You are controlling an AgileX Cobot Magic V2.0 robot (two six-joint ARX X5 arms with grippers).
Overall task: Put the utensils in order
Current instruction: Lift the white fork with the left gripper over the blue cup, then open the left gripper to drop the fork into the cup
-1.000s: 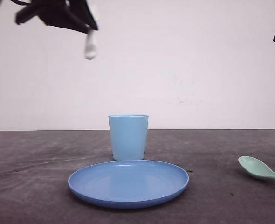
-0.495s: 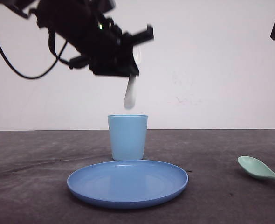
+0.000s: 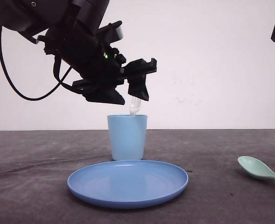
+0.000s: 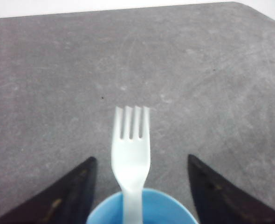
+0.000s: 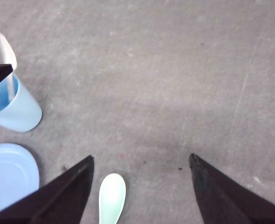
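While my left gripper [image 3: 138, 95] hangs just above the light blue cup [image 3: 127, 137], its dark fingers [image 4: 67, 196] stand wide apart on either side of the white fork [image 4: 131, 144] without touching it. That fork is smooth matte plastic with four short tines and a flat neck; it stands handle-down inside the cup, tines up and poking past the rim. Nothing else can be made out inside the cup.

The cup itself is a plain tapered tumbler of smooth plastic, standing upright on the dark grey table [image 3: 221, 154], whose surface is dull and scuffed with pale streaks. Just in front of the cup lies a round blue plate [image 3: 127, 183], shallow, glossy, with a low raised rim and nothing on it.

Well off to the right of the cup, flat on the table, lies the pale mint-green spoon [image 3: 259, 169], its oval bowl turned toward the cup. My right gripper [image 5: 140, 196] hovers above that spoon with its black pointed fingers spread wide, holding nothing.
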